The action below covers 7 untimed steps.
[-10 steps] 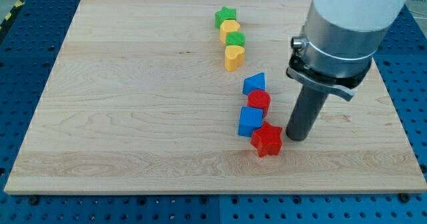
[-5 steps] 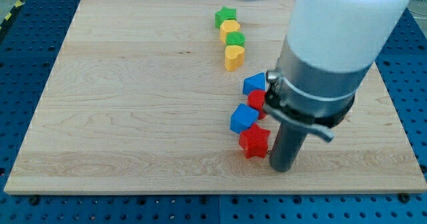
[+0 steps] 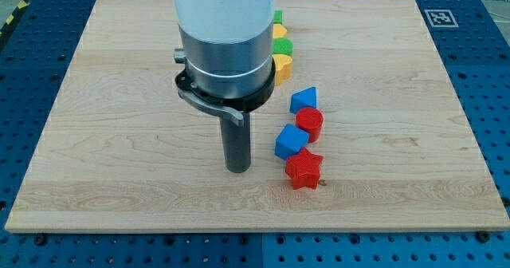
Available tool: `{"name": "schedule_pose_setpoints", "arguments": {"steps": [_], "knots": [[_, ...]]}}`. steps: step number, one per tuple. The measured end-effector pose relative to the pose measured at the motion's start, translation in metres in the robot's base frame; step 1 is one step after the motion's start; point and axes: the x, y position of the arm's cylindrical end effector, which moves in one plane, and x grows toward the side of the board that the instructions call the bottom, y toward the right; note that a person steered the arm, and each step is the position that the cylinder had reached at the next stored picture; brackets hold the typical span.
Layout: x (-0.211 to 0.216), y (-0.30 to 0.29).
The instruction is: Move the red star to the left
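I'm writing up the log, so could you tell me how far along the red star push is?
Done: the red star has slid a little toward the view's left, nudging the blue cube along. In hand: nothing, since my tip has crossed over and now stands on the star's left, apart from it. Left: getting back to its right side and pushing further left.

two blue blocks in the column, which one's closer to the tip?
The blue cube, the lower one, sitting just right of my tip and above the red star. The blue triangle lies further up.
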Motion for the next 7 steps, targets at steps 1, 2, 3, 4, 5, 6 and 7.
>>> {"name": "schedule_pose_setpoints", "arguments": {"steps": [1,2,3,4,5,6,7], "knots": [[0.000,0.013],[0.000,0.019],[-0.001,0.000],[-0.022,-0.015],[-0.025,-0.008],[-0.025,0.010],[-0.023,0.024]]}}
